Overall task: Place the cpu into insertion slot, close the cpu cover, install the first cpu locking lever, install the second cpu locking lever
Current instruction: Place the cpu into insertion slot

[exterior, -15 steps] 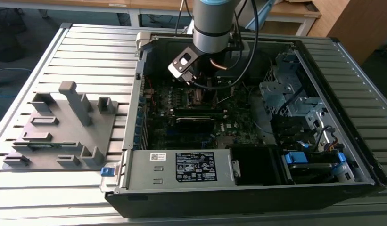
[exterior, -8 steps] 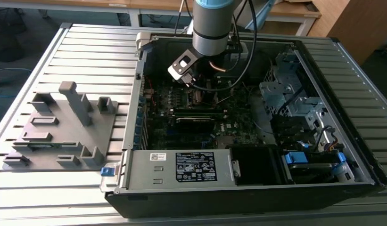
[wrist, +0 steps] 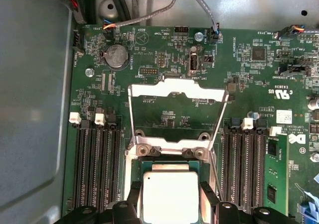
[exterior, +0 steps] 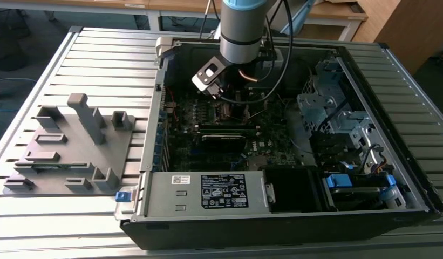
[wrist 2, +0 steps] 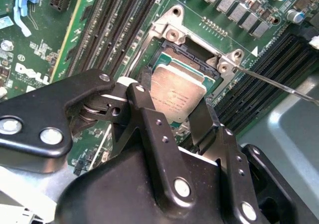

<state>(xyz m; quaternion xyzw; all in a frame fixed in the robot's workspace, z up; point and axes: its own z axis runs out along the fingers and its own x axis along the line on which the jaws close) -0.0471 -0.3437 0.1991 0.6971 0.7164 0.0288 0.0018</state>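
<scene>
Gripper (wrist 2: 173, 102) | jaws clamped on two opposite edges of cpu (wrist: 170, 196) | cpu squared over insertion slot (wrist 2: 182, 59), seating unclear | cpu cover (wrist: 174, 88) swung open

The cpu (wrist: 170, 196) has a dull silver-grey metal top; the cover (wrist: 174, 88) is bright, smooth metal; the board (wrist: 239, 64) is glossy green, the counter (exterior: 99, 59) ribbed metal.

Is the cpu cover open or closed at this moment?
Open. In the first wrist view the cpu cover stands swung back, board visible through its cut-out, and the cpu is uncovered.
</scene>
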